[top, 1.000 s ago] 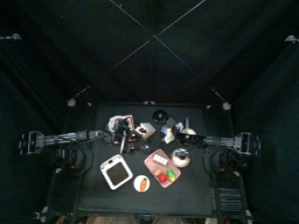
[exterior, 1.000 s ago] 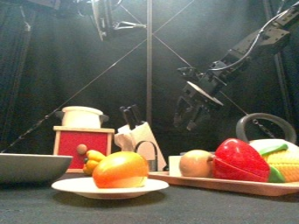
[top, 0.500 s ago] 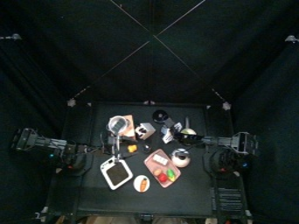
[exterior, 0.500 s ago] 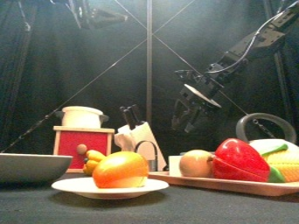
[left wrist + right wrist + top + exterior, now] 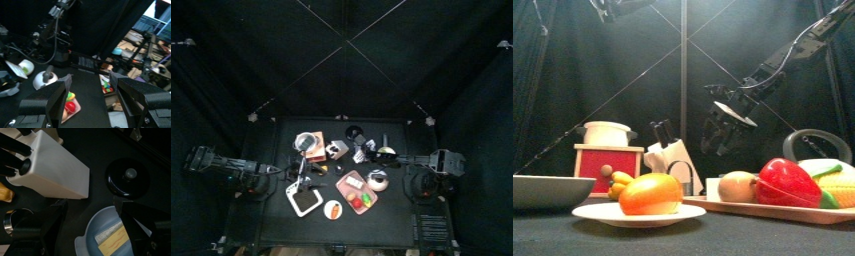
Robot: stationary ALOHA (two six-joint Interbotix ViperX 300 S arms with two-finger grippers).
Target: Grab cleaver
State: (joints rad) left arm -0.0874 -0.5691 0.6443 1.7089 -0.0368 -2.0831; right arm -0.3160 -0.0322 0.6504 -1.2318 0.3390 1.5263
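Compared with a second ago, right gripper [image 5: 723,128], jaws parted and empty, is seen lowered nearer knife block [image 5: 675,161]; left gripper [image 5: 90,97] is released.

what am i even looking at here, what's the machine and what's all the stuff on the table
It is a robot with two black arms at a small black table inside black curtains. One picture looks straight down from above, one looks level across the table's front, and two come from cameras on the arms' wrists.

The right gripper hangs open beside a white knife block with black handles; it holds nothing. The left gripper is open and empty too.

On the table, the front view shows a toy carrot on a plate, a red and white box, and a tray of toy vegetables. A black lid lies beside the block.
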